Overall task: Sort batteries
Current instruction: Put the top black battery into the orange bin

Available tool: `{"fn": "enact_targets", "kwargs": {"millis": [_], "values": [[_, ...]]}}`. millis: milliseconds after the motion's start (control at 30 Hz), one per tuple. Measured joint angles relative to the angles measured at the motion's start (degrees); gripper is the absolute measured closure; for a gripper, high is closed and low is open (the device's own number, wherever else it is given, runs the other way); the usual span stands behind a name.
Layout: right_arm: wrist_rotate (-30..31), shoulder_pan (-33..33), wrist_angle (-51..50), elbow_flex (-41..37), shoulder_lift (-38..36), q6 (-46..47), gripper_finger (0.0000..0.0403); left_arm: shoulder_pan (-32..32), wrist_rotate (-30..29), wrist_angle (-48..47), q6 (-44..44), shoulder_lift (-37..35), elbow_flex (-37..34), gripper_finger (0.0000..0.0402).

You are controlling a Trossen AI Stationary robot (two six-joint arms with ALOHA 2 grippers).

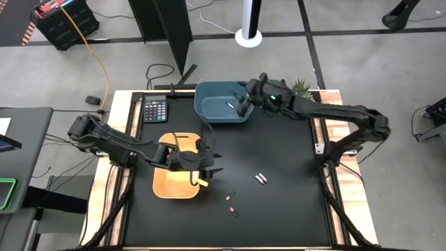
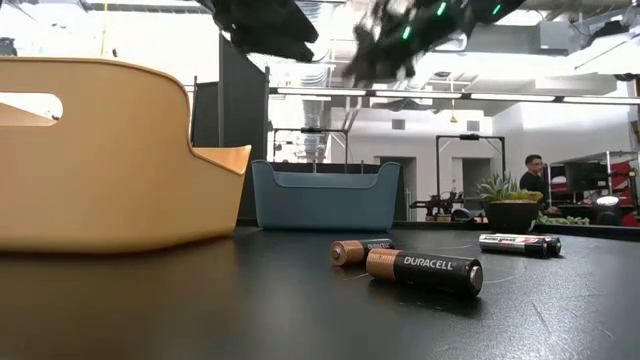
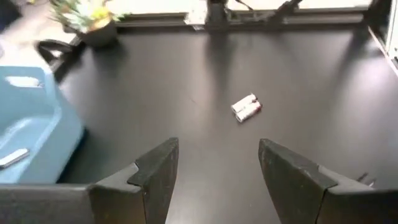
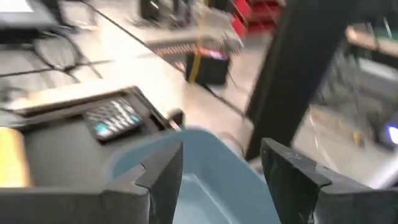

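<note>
The black table (image 1: 279, 160) carries a blue tray (image 1: 221, 102) at its far side and a yellow tray (image 1: 175, 176) at its left. One whitish battery (image 1: 229, 105) lies inside the blue tray. The right gripper (image 1: 245, 97) hangs over the blue tray's right part, fingers apart. The left gripper (image 1: 209, 164) is at the yellow tray's right edge, fingers spread. Two whitish batteries (image 1: 260, 179) lie together near the table's middle. Two dark batteries (image 1: 232, 204) lie nearer the front. A calculator (image 1: 155, 110) sits left of the blue tray, and a plant (image 1: 302, 87) is behind the right arm.
</note>
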Motion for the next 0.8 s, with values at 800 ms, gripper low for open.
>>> {"fn": "enact_targets", "kwargs": {"millis": [800], "values": [[7.0,33.39,-7.18,-5.07,-12.09,-9.23,0.0182,-1.77,12.92,-10.86,-11.56,27.8,16.35,0.0182]]}}
